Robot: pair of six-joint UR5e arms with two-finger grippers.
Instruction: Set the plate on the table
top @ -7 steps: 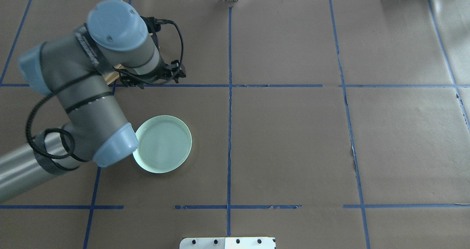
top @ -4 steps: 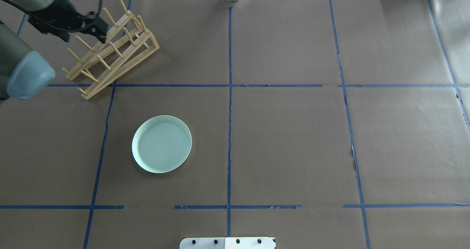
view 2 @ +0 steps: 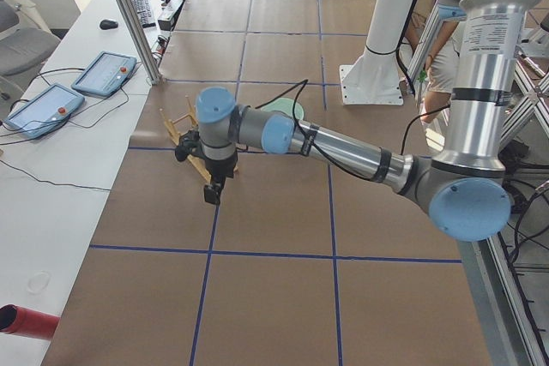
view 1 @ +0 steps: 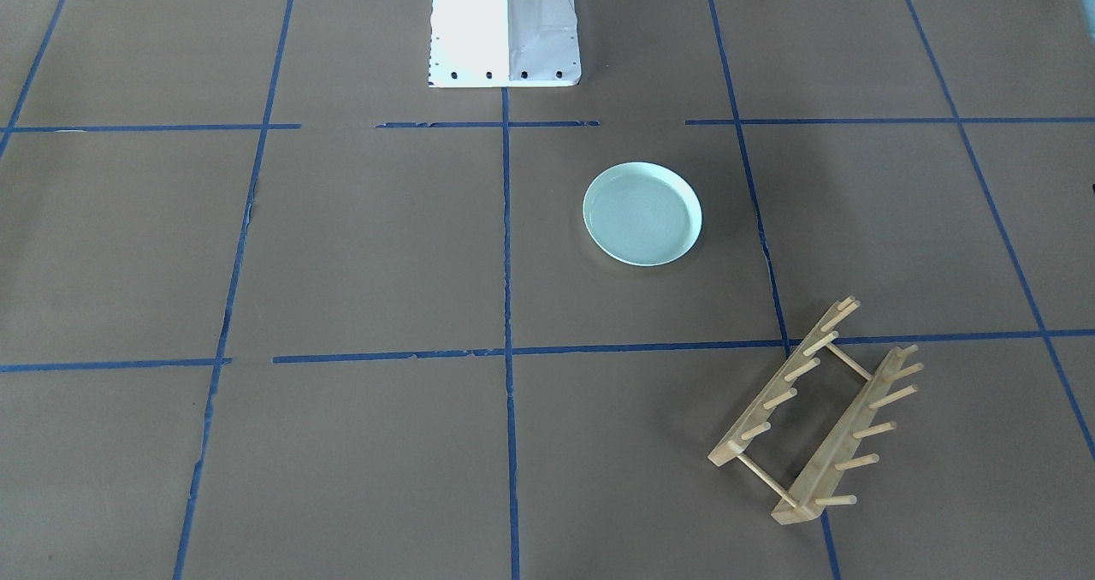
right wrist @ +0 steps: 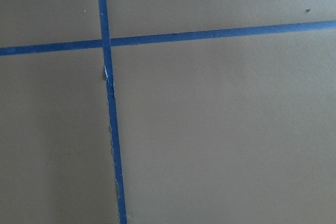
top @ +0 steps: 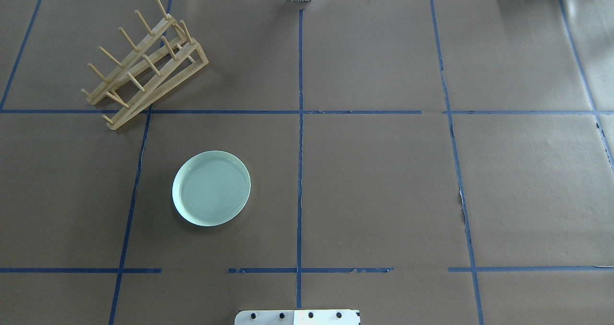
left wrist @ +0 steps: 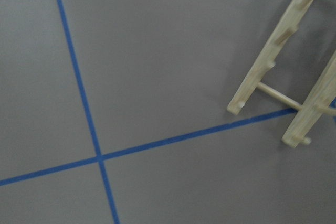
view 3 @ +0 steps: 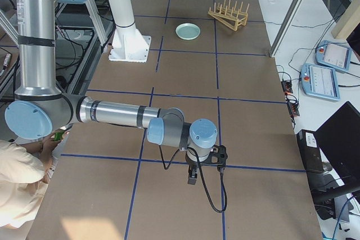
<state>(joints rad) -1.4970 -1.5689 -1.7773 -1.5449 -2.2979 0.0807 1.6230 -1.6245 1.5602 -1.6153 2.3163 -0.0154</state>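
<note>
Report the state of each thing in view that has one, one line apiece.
plate: lying flat on the table, rim up, empty, no gripper on it.
wooden peg rack: resting on the table, all pegs empty, apart from the plate.
left gripper: over the table near the rack; open.
right gripper: over the table, far from the plate; open.

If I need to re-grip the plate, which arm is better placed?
Probably left. The left gripper hangs by the rack, near the plate; the right gripper hangs far down the table.
</note>
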